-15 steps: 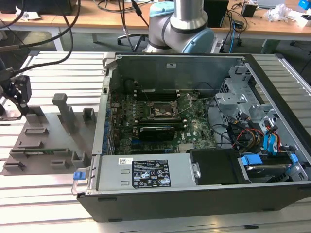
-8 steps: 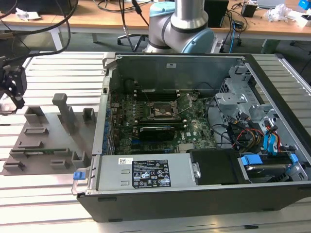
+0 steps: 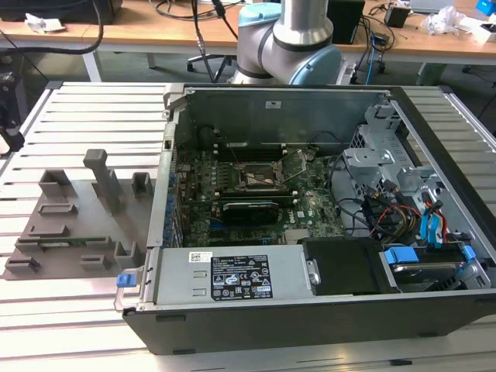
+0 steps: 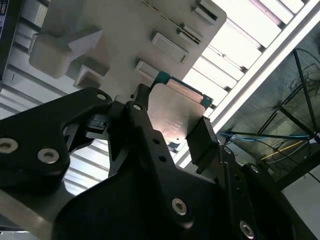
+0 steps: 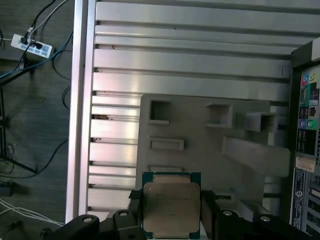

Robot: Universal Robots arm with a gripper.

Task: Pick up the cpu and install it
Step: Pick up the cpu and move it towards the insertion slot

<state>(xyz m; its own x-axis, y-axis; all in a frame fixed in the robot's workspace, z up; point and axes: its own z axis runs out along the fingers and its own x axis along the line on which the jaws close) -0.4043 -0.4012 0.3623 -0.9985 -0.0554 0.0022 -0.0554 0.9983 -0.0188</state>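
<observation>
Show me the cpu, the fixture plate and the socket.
cpu (image 5: 171, 207), first wrist view, middle of metal top.
fixture plate (image 5: 200, 134), first wrist view, bare flat part.
socket (image 3: 261, 177), exterior view, centre of frame.

Silvery-grey cpu (image 5: 171, 210) with teal rim, black end effector (image 4: 172, 122), pale grey fixture plate (image 5: 200, 130), green motherboard (image 3: 310, 198), ribbed silver table (image 5: 190, 65).

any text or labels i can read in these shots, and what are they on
Nothing reads clearly enough to quote.
Black label on the power supply: print too small.
White barcode sticker beside it: too small.
Top of the cpu, held between the jaws: faint marking, blurred.
Coloured stickers on the computer case: blurred.
</observation>
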